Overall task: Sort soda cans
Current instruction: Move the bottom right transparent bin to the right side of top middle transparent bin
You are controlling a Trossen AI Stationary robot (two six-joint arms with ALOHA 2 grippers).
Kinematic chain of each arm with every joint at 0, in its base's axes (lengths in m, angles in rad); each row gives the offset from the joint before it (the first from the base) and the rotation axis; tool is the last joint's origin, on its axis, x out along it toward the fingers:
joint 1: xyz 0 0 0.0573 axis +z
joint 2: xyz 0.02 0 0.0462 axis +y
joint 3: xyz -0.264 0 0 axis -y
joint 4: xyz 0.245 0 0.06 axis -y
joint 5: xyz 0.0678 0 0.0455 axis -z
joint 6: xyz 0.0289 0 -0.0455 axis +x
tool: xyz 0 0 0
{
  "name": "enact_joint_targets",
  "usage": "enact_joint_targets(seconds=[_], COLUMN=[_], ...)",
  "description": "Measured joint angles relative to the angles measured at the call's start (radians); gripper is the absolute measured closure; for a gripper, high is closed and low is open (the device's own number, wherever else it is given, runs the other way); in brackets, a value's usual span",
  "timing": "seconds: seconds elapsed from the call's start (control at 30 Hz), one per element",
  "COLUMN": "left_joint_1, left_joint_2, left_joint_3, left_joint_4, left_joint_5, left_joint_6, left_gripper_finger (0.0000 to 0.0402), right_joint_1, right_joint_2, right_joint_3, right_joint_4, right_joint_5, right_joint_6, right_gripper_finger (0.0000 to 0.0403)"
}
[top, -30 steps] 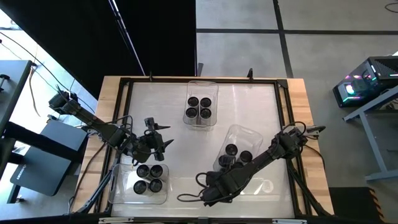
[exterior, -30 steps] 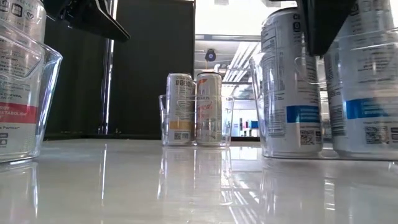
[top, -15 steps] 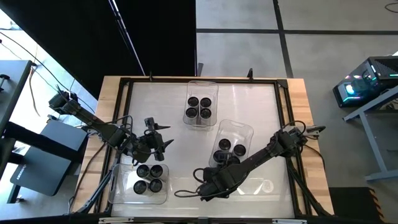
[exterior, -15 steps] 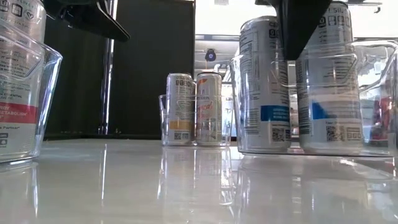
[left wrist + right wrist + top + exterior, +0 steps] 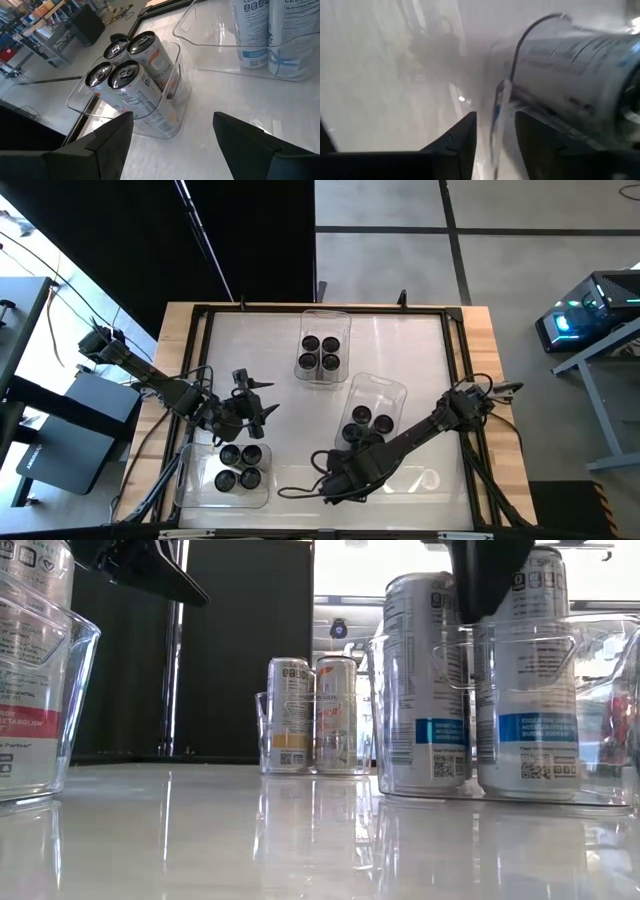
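Three clear bins hold soda cans. The far bin [image 5: 323, 346] [image 5: 150, 95] and the near-left bin [image 5: 205, 476] each hold several; the right bin [image 5: 380, 392] [image 5: 600, 700] holds four cans [image 5: 366, 420]. My right gripper [image 5: 492, 137] [image 5: 358, 446] points down at the right bin's near wall, fingers apart, one on each side of the clear wall. My left gripper [image 5: 266, 399] [image 5: 172, 137] hangs open above the table left of centre, holding nothing. My right gripper straddles the right bin's near wall at its rim [image 5: 499, 107] from above, one finger inside the bin and one outside. A gap shows beside one finger [image 5: 462, 137]; I cannot tell whether the other touches the wall. The bin stands flat on the table.
A black frame [image 5: 320, 308] rims the white tabletop. Bare table lies between the three bins and along the right side [image 5: 430, 350]. My right arm [image 5: 430, 425] slants across the right bin's near end. A cable loop [image 5: 300, 490] lies near the front edge.
The right bin with its four cans has slid toward the table's left and turned straighter, led by my right gripper at its near wall; since half a second ago it has stayed put.
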Motion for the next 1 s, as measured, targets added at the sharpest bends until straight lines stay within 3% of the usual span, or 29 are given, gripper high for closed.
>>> enact_joint_targets(seconds=[0.33,0.53,0.7,0.87,1.0], left_joint_1=[0.0,0.0,0.0,0.0,0.0], left_joint_2=[0.0,0.0,0.0,0.0,0.0], left_joint_3=[0.0,0.0,0.0,0.0,0.0], left_joint_4=[0.0,0.0,0.0,0.0,0.0], left_joint_5=[0.0,0.0,0.0,0.0,0.0], left_joint_6=[-0.011,-0.018,-0.018,-0.019,-0.019], left_gripper_finger=[0.0133,0.0133,0.0133,0.0133,0.0133], right_joint_1=[0.006,0.057,0.088,0.091,0.066], right_joint_2=[0.002,0.003,0.005,0.005,0.005], right_joint_3=[0.018,0.002,-0.001,0.003,0.009], right_joint_4=[0.064,0.062,0.046,0.04,0.036], right_joint_5=[-0.117,-0.005,0.099,0.075,0.068], right_joint_6=[0.065,0.044,0.121,0.147,0.131], right_gripper_finger=[0.0261,0.0261,0.0261,0.0254,0.0219])
